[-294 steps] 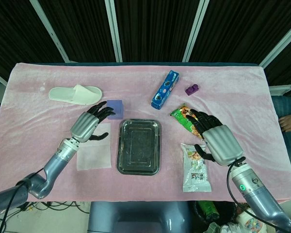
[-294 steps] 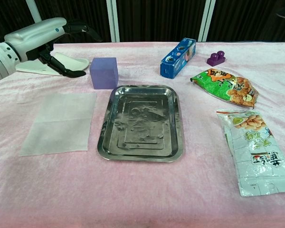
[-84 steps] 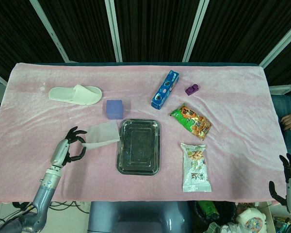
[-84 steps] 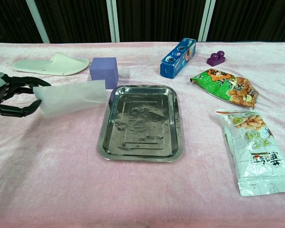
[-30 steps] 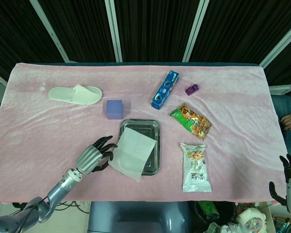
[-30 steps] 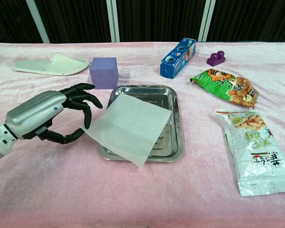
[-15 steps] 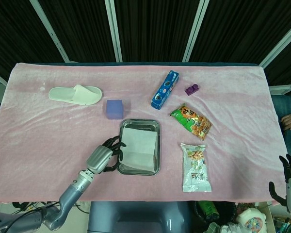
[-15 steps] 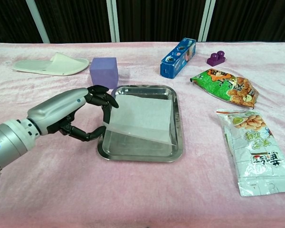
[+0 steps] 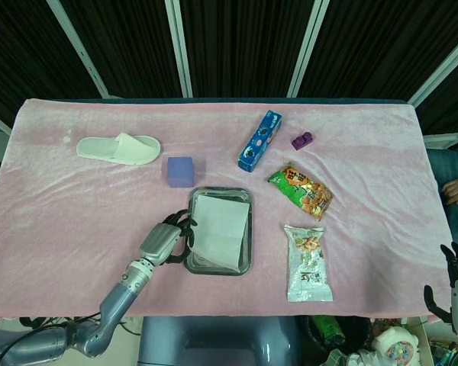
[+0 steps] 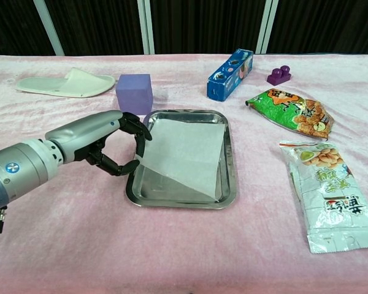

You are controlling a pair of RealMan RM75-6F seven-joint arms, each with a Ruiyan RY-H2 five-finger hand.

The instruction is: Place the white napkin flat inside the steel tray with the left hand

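Note:
The white napkin (image 9: 218, 227) (image 10: 185, 152) lies over the steel tray (image 9: 217, 270) (image 10: 179, 201) and covers most of its floor. Its far edge rests on the tray; its near left edge is still raised off the floor. My left hand (image 9: 165, 242) (image 10: 108, 146) is at the tray's left rim and pinches the napkin's left edge between thumb and fingers. My right hand (image 9: 452, 288) shows only at the bottom right corner of the head view, far from the tray, with its fingers apart and nothing in it.
A purple cube (image 10: 134, 93) stands just behind the tray's left corner. A white slipper (image 10: 64, 82) lies far left. To the right are a blue box (image 10: 230, 74), a small purple piece (image 10: 278, 75), a green snack bag (image 10: 289, 113) and a white snack bag (image 10: 330, 195).
The left hand has moved across and down to the tray. The napkin has been moved from the table left of the tray onto the tray. The right hand has moved down and away to the right.

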